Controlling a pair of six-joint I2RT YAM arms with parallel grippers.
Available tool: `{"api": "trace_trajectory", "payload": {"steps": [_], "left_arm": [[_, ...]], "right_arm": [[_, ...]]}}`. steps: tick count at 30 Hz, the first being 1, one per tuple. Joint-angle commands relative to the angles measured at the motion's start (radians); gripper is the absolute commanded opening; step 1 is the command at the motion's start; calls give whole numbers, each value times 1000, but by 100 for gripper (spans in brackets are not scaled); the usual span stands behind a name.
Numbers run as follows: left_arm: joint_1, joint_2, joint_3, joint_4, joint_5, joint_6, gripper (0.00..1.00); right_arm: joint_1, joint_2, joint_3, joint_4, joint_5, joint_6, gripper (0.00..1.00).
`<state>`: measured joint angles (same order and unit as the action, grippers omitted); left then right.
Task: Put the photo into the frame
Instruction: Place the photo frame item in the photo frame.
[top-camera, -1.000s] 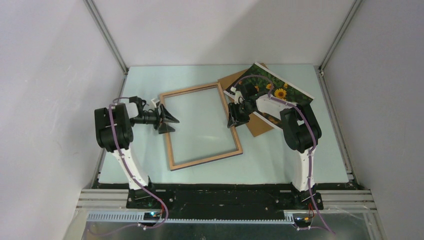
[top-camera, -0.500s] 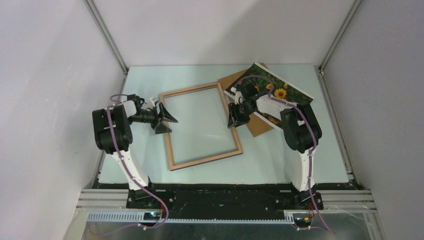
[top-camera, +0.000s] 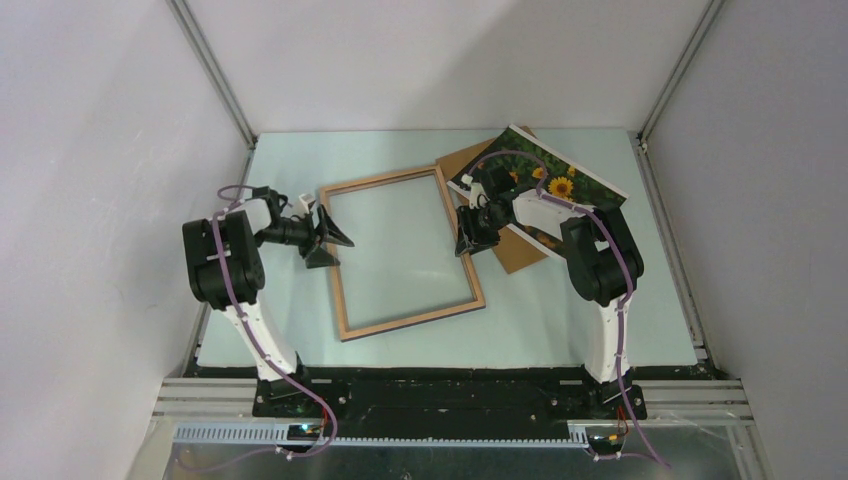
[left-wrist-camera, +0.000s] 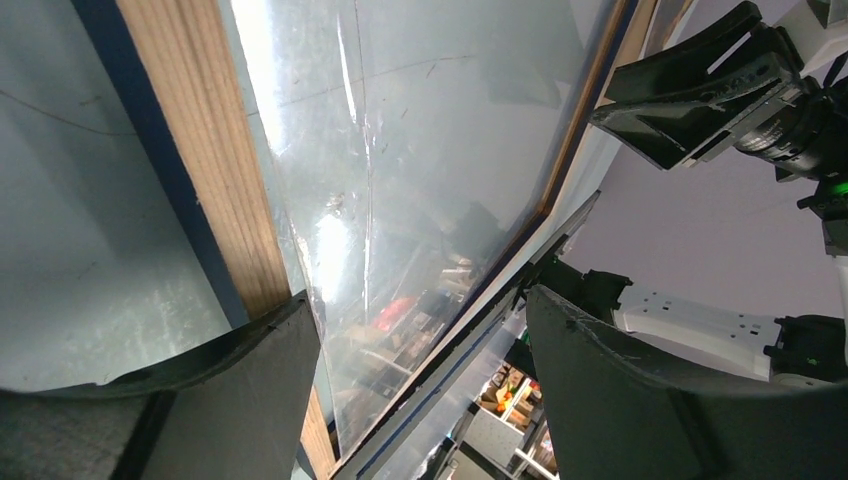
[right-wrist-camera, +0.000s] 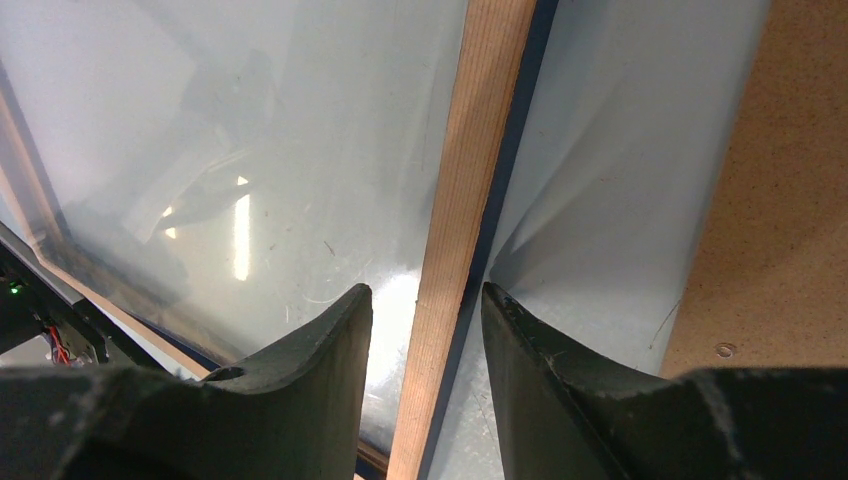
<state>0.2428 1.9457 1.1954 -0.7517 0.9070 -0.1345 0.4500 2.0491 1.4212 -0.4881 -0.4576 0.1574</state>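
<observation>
So the frame (top-camera: 410, 318) lies flat on the worktop (top-camera: 560, 320), long sides running away from me; my left hand (top-camera: 333, 245) hangs wide open at its left rail, and my right hand (top-camera: 470, 243) straddles the right rail (pinching? can't tell), nearer the photo (top-camera: 560, 185) just right of it.

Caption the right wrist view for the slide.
Right gripper straddling a wooden rail of the frame, jaws apart; brown backing board at right.
</observation>
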Motion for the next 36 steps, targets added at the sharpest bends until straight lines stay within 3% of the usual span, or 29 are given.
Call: {"api": "trace_trajectory", "payload": {"steps": [1, 36], "left_arm": [[10, -60, 35, -33, -70, 43, 80], [-29, -46, 76, -69, -149, 42, 83]], "right_arm": [[1, -59, -5, 19, -11, 4, 49], [3, -65, -5, 22, -10, 3, 49]]}}
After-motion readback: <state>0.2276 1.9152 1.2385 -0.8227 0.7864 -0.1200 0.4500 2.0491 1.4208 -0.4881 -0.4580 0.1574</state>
